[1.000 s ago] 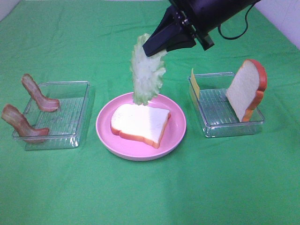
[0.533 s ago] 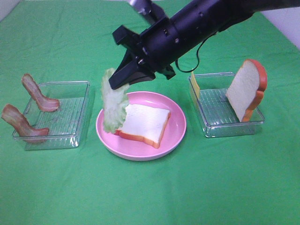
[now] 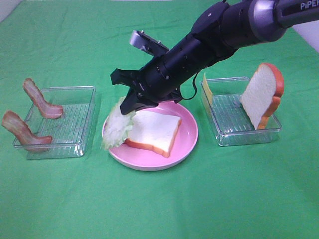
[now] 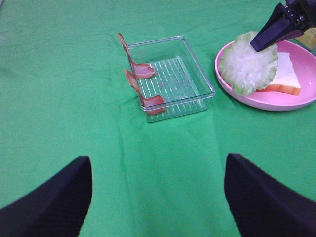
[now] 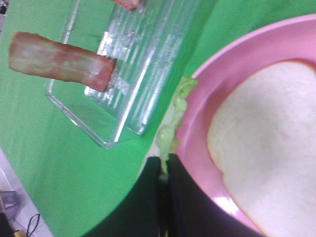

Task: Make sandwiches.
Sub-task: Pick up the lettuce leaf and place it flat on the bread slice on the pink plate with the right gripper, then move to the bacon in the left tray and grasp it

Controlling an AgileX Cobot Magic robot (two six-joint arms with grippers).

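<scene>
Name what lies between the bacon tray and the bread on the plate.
The lettuce leaf, pinched by the right gripper; the exterior high view shows it.

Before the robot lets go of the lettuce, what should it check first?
1. Lettuce gripped: ok, the right gripper is shut on its upper edge.
2. Lettuce centred over the bread slice: not ok, it hangs at the bread's left edge, over the plate's left side.
3. Bread slice lying flat on the pink plate: ok.
4. Left gripper out of the way: ok, open and well away from the plate.
5. Bacon strips ready for later: ok, two lean in the left tray.
</scene>
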